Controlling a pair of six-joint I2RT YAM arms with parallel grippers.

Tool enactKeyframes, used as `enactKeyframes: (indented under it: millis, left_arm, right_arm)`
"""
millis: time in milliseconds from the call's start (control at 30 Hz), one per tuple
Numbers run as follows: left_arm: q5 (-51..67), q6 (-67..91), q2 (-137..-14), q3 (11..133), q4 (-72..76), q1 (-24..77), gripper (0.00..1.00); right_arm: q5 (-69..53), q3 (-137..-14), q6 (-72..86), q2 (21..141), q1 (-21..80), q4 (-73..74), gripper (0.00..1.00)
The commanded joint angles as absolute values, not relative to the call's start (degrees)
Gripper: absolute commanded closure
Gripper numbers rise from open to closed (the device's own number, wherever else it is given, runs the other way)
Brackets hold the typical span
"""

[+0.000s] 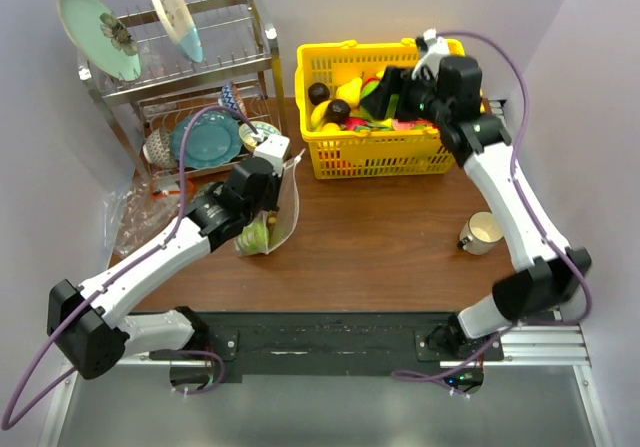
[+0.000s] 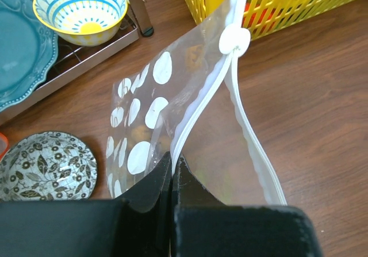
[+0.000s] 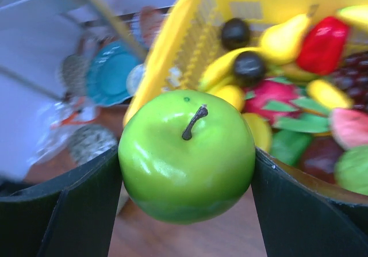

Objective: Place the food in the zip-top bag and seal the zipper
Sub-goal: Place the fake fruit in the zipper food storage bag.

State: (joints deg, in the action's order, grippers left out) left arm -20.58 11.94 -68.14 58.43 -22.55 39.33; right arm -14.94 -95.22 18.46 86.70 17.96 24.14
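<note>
Green apple [image 3: 185,153] held between the wide-spread fingers of the right gripper [image 3: 187,173] at the yellow basket [image 1: 372,153], far right. Well apart to the left, the left gripper [image 2: 172,166] is pinched tight on the mouth edge of the zip-top bag [image 2: 210,125], beside the zipper [image 2: 198,110].

Right gripper [image 3: 187,191] black; between its fingers a glossy green apple [image 3: 187,153] with a dark stem. Beyond it, yellow basket [image 3: 167,61]. Left gripper [image 2: 172,168] black; at its tips a clear zip-top bag [image 2: 230,148], white dots, white zipper [image 2: 201,104]. Table [image 2: 322,96] brown woodgrain.
</note>
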Motion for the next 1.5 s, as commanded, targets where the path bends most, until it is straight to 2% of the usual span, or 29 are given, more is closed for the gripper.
enactKeyframes:
  millis: [0, 133, 400, 700, 1100, 1467]
  left_arm:
    - [-19.51, 15.03, -69.87, 62.75, -24.08, 39.11, 1.00]
    - [-18.28, 16.52, -71.28, 63.81, -25.05, 39.11, 1.00]
    - [-15.03, 19.33, -73.04, 66.18, -25.66, 39.02, 1.00]
    - [-12.04, 20.74, -72.34, 68.90, -28.21, 39.11, 1.00]
    - [-6.68, 23.73, -70.40, 70.93, -29.44, 38.94, 1.00]
    - [-4.48, 24.61, -70.49, 73.91, -30.85, 38.06, 1.00]
  right_arm:
    - [-21.62, -83.52, 21.97, 76.66, 26.60, 17.25, 0.40]
    - [-23.82, -70.52, 28.28, 69.01, 33.12, 11.08, 0.40]
    - [-19.70, -57.59, 33.74, 66.80, 45.61, 0.19, 0.42]
    - [-16.88, -55.90, 36.03, 70.57, 47.81, -7.73, 0.43]
    - [-10.38, -55.81, 35.95, 75.50, 49.92, -5.10, 0.43]
    - [-7.04, -47.38, 36.21, 68.30, 50.01, -11.69, 0.43]
